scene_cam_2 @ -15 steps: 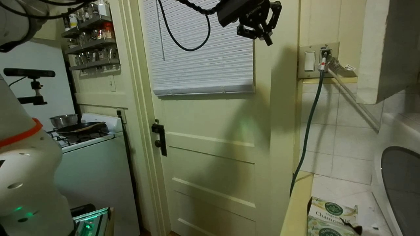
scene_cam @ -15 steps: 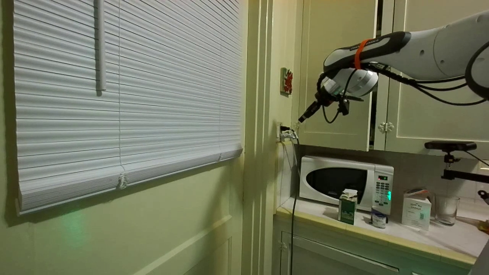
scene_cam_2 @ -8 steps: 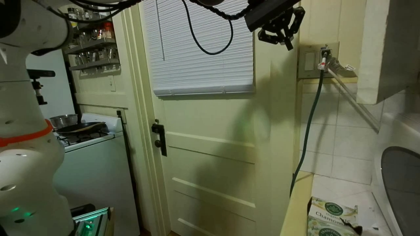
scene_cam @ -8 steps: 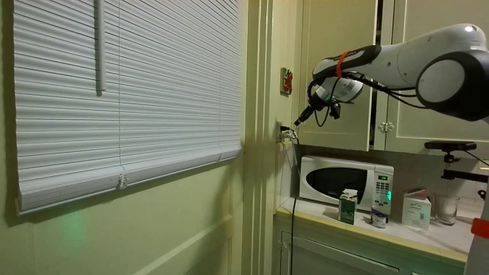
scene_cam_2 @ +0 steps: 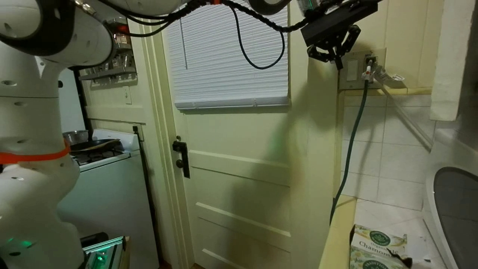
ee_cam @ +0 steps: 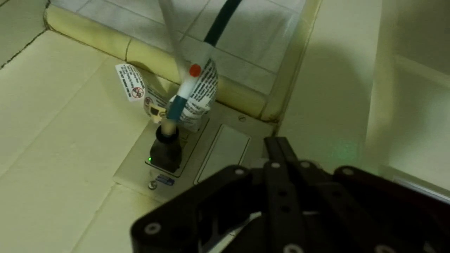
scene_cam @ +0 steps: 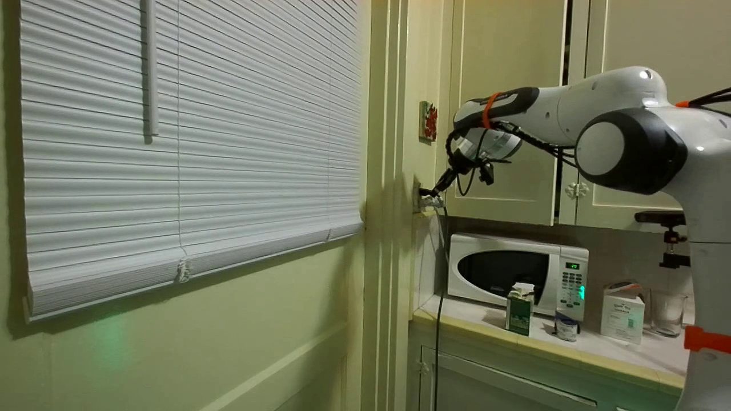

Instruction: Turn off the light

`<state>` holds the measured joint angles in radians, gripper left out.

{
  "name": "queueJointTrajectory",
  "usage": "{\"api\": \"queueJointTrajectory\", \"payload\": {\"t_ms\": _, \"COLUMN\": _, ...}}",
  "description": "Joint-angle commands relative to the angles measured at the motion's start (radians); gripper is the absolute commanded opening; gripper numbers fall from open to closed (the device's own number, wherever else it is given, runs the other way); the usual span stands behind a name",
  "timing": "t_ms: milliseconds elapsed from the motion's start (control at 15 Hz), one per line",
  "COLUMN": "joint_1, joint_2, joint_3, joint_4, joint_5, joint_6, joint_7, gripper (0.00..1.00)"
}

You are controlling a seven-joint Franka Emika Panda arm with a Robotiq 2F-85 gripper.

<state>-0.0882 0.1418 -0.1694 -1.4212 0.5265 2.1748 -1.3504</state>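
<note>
Hand [ee_cam: 276,140] near switch [ee_cam: 224,151], contact unclear

The place is a kitchen, by its look a household one. A white box-shaped microwave [scene_cam: 505,273] stands on a yellow-edged white counter [scene_cam: 599,363] beneath cream-painted panelled cupboards [scene_cam: 508,51]. A black frying pan [scene_cam_2: 92,143] and a round silvery metal bowl [scene_cam_2: 76,136] sit on a white gas stove [scene_cam_2: 112,201], near grey wall shelves [scene_cam_2: 108,73] of small glass jars [scene_cam_2: 127,61].

Dim, yellowish, w/ shadows [scene_cam_2: 254,196] on door [scene_cam_2: 213,130], gripper [ee_cam: 276,139] blurry in wrist pic
</note>
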Motion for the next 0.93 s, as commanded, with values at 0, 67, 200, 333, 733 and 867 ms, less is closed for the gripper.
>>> {"api": "queueJointTrajectory", "payload": {"t_ms": 0, "joint_1": -0.067, "joint_2": 0.08, "joint_3": 0.06, "joint_4": 0.108, "joint_5": 0.06, "joint_6": -0.018, "joint_7": -0.027, "gripper": 0.0}}
{"api": "queueJointTrajectory", "payload": {"t_ms": 67, "joint_1": -0.046, "joint_2": 0.093, "joint_3": 0.036, "joint_4": 0.117, "joint_5": 0.084, "joint_6": -0.014, "joint_7": -0.032, "gripper": 0.0}}
{"api": "queueJointTrajectory", "payload": {"t_ms": 200, "joint_1": -0.052, "joint_2": 0.118, "joint_3": 0.04, "joint_4": 0.138, "joint_5": 0.088, "joint_6": -0.012, "joint_7": -0.024, "gripper": 0.0}}
{"api": "queueJointTrajectory", "payload": {"t_ms": 333, "joint_1": -0.052, "joint_2": 0.139, "joint_3": 0.04, "joint_4": 0.149, "joint_5": 0.092, "joint_6": -0.002, "joint_7": -0.021, "gripper": 0.0}}
{"api": "queueJointTrajectory", "payload": {"t_ms": 733, "joint_1": -0.05, "joint_2": 0.198, "joint_3": 0.048, "joint_4": 0.197, "joint_5": 0.135, "joint_6": 0.026, "joint_7": -0.016, "gripper": 0.0}}
{"api": "queueJointTrajectory", "payload": {"t_ms": 867, "joint_1": -0.048, "joint_2": 0.216, "joint_3": 0.052, "joint_4": 0.216, "joint_5": 0.14, "joint_6": 0.026, "joint_7": -0.008, "gripper": 0.0}}
